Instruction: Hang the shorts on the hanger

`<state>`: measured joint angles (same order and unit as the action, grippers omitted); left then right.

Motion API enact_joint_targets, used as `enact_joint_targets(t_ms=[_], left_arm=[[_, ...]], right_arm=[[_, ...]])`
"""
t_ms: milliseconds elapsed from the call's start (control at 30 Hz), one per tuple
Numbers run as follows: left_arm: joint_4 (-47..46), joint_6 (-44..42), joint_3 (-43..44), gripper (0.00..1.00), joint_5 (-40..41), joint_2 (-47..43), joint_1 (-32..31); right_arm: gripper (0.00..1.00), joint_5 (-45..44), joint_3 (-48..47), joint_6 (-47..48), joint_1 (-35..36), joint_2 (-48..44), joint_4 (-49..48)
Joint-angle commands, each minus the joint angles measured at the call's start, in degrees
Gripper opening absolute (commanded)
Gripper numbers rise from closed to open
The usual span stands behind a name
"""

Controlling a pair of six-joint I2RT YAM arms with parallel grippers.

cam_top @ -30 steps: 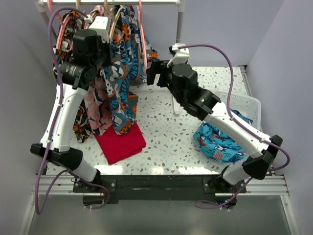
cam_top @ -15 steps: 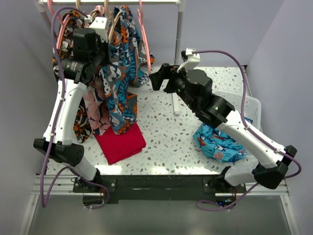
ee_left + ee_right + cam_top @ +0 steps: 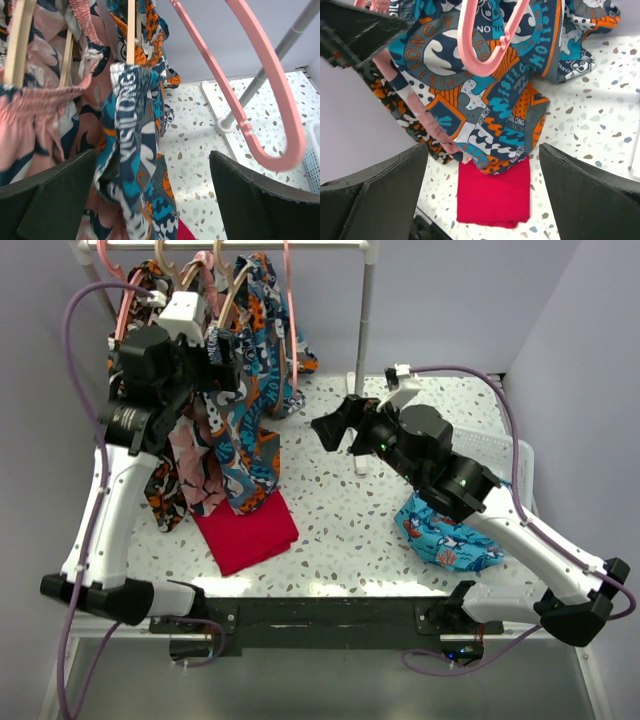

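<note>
The shorts (image 3: 248, 430), in a busy teal, orange, navy and white print, hang draped over the tan hanger (image 3: 232, 292) on the rail. In the left wrist view the shorts (image 3: 134, 145) fall from the hanger's wooden bar (image 3: 131, 30). My left gripper (image 3: 218, 368) is open just left of them; the cloth hangs loose by the left finger (image 3: 50, 200) and is not pinched. My right gripper (image 3: 335, 426) is open over the table, a little right of the shorts (image 3: 490, 100), and holds nothing.
A red cloth (image 3: 246, 530) lies folded under the hanging shorts. Pink patterned shorts (image 3: 195, 468) and pink hangers (image 3: 260, 90) share the rail, whose post (image 3: 366, 320) stands mid-table. Turquoise shorts (image 3: 448, 530) spill from a white basket (image 3: 505, 450) at the right.
My left gripper has opened and let go at the hanger, and its arm has drawn back to the left. The right arm has pulled away from the rail, to the right and nearer.
</note>
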<state>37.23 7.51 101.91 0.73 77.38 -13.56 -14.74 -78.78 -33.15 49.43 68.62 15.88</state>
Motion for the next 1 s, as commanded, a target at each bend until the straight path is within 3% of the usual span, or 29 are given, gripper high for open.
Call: enact_joint_targets(t_ms=[0,167,300,467,667,800,967], left_arm=[[-4.53,2.86,-7.31,1.0,-1.52,-8.2,0.2],[-5.68,5.06,-16.98,1.0,-6.45,-16.55,-2.33],[-6.82,6.2,-24.37,1.0,-1.27,-22.0,-15.66],[-10.68,10.68,-39.9,1.0,2.96,-25.7,-25.53],[-19.98,14.63,-58.45,1.0,2.43,-27.28,-29.06],[-20.37,18.32,-61.74,1.0,5.13,-26.24,-31.69],[-11.05,17.11,-60.25,1.0,9.37,-25.27,-33.72]], right_arm=[[0.96,3.13,3.54,-3.06,-0.12,-3.66,-1.55],[0.98,3.93,9.43,-4.03,-0.21,-5.86,-1.9],[0.98,2.79,13.74,-4.82,-0.12,-7.36,-2.08],[0.98,1.65,19.1,-6.14,-0.12,-7.97,-1.73],[0.98,0.41,27.36,-8.94,-0.12,-9.82,-2.61],[0.98,0.85,32.01,-10.53,-0.12,-10.17,0.11],[0.98,0.59,33.96,-10.27,-0.21,-12.71,7.14]])
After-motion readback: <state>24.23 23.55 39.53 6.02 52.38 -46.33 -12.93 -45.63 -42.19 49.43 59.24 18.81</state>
